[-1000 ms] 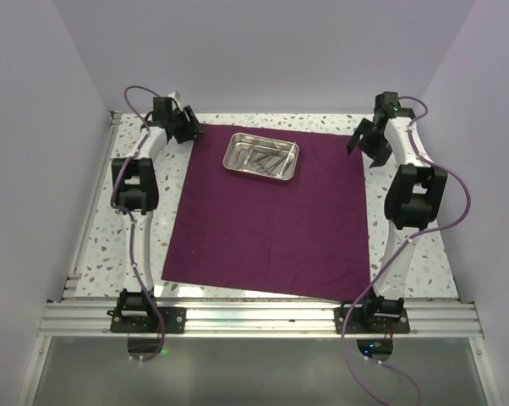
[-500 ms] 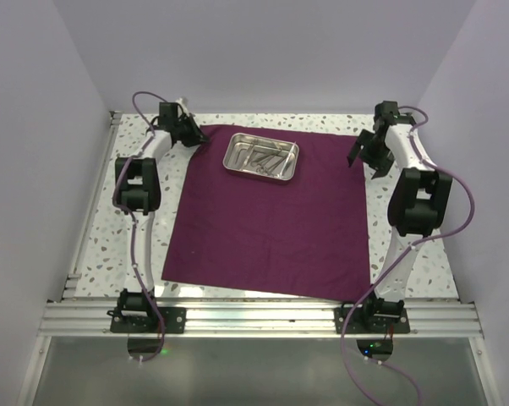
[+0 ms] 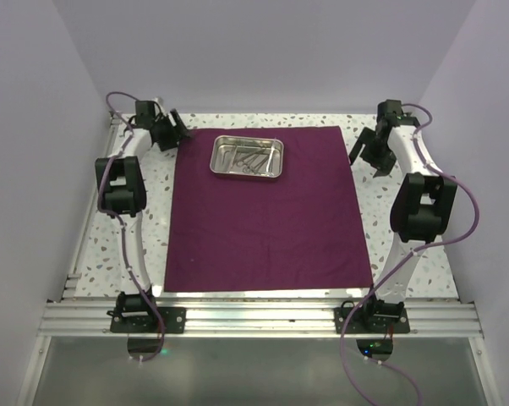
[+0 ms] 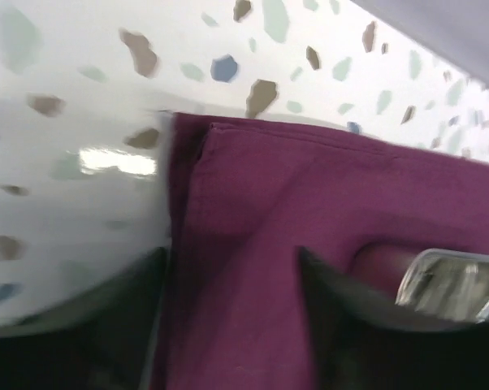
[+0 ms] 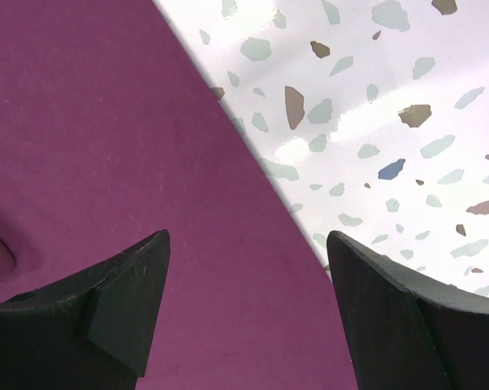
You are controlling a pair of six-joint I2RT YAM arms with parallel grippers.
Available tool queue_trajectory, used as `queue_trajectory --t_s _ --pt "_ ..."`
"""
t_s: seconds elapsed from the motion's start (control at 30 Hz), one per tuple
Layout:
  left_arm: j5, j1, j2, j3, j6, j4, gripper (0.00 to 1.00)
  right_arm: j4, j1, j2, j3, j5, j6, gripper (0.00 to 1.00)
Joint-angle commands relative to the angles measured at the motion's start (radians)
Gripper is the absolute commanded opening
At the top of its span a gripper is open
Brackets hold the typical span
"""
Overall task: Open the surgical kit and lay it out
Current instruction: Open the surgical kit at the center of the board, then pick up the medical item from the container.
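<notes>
The maroon cloth (image 3: 263,228) lies flat and square on the table. The steel tray (image 3: 218,157) stands on its far left part and holds the silvery instruments (image 3: 248,157). My left gripper (image 3: 168,135) is at the cloth's far left corner. In the left wrist view its jaws (image 4: 231,260) are apart over the cloth (image 4: 309,187), with the tray's edge (image 4: 452,280) at the right. My right gripper (image 3: 366,154) is open at the cloth's far right edge. It (image 5: 248,240) straddles the cloth's (image 5: 106,122) border, empty.
Speckled white tabletop (image 3: 390,254) borders the cloth on both sides and at the back. Purple walls stand close on three sides. An aluminium rail (image 3: 263,320) with the arm bases runs along the near edge.
The cloth and tray have slid left and turned from skewed to square with the table. My left gripper moved left with the cloth's corner. My right gripper shifted slightly towards the front.
</notes>
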Motion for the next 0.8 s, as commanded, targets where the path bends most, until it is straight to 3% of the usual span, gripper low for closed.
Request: queue_trajectory --t_s 0.0,0.3,0.4,0.5,0.63,0.77 --pt "-0.076 0.030 -0.021 0.008 0.066 -0.088 0.99 0.024 0.003 -0.042 -0.005 -0.024 -0.018 0.81" --pt "-0.216 -0.065 -0.248 0.016 0.071 -0.031 1.00 0.054 0.009 -0.098 -0.073 -0.057 0.008 0.80" --pt "-0.286 -0.215 -0.296 0.022 0.074 -0.048 1.00 0.067 0.024 -0.156 -0.126 -0.076 0.016 0.80" --pt "-0.346 -0.318 -0.303 0.028 0.080 -0.063 0.99 0.081 0.043 -0.237 -0.197 -0.092 0.025 0.80" --pt "-0.247 -0.413 -0.256 0.063 0.086 -0.062 0.92 0.097 0.066 -0.358 -0.306 -0.113 0.040 0.80" --pt "-0.252 -0.507 -0.166 0.149 0.090 -0.100 0.87 0.101 0.075 -0.453 -0.421 -0.139 0.046 0.80"
